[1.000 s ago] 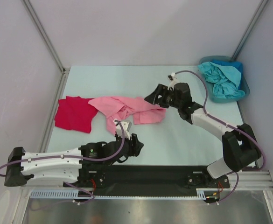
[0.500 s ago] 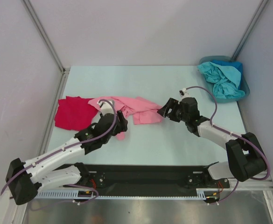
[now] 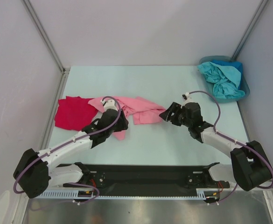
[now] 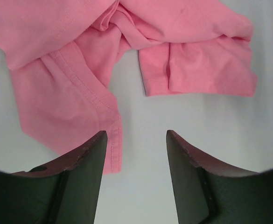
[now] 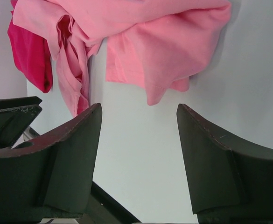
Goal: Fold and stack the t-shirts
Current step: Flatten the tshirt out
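A light pink t-shirt (image 3: pixel 136 108) lies crumpled in the middle of the table, its left end overlapping a bright red t-shirt (image 3: pixel 73 113) that lies flat. My left gripper (image 3: pixel 122 123) is at the pink shirt's near edge, open. In the left wrist view a hemmed corner of the pink shirt (image 4: pixel 75 102) lies by the left fingertip and shows beside bare table inside the left gripper (image 4: pixel 136 135). My right gripper (image 3: pixel 165 113) hangs open just right of the pink shirt's right end. The right wrist view shows the pink shirt (image 5: pixel 169 51) and the red shirt (image 5: pixel 31 53) beyond the empty right gripper (image 5: pixel 138 109).
A teal bin (image 3: pixel 246 87) at the back right corner holds teal and blue t-shirts (image 3: pixel 220 77) in a heap. Metal frame posts rise at the back corners. A black rail (image 3: pixel 150 175) carrying the arm bases runs along the table's near edge.
The left arm swung a short way over to the pink shirt's near side. The right arm drew back and down towards the shirt's right end, its jaws narrowing a little.
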`<control>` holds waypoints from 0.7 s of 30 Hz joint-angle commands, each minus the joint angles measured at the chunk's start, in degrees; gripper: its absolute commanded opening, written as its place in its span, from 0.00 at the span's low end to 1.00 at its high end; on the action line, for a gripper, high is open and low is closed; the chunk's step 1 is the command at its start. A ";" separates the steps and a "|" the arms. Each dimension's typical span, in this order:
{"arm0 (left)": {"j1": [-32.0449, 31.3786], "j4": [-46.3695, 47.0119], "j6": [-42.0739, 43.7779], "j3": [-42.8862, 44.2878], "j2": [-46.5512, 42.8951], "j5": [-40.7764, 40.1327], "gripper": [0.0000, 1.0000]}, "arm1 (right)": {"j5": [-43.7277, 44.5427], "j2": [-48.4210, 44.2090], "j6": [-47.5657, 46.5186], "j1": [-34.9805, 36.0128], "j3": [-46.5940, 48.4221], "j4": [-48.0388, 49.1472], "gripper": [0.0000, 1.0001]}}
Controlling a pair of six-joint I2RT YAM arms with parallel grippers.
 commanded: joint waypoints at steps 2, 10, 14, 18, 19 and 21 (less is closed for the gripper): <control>0.34 3.51 0.03 -0.64 -0.98 1.63 0.59 | -0.86 -0.27 1.69 -0.11 -1.15 3.48 0.68; 0.34 3.51 0.11 -0.64 -1.86 2.42 0.59 | -0.16 4.30 3.89 3.14 -2.21 7.79 0.65; 0.26 3.86 -0.15 -1.43 -2.56 2.86 0.58 | 0.54 6.94 4.33 5.43 -1.95 9.11 0.57; 0.34 3.87 -0.15 -2.05 -3.44 2.95 0.58 | 1.16 8.08 4.51 6.40 -1.68 9.90 0.45; 0.26 3.87 -0.15 -2.14 -3.62 3.03 0.58 | 1.25 8.26 4.51 6.49 -1.68 9.90 0.40; 0.34 3.87 -0.15 -2.23 -3.88 3.12 0.58 | 1.42 8.70 4.42 6.84 -1.25 9.99 0.38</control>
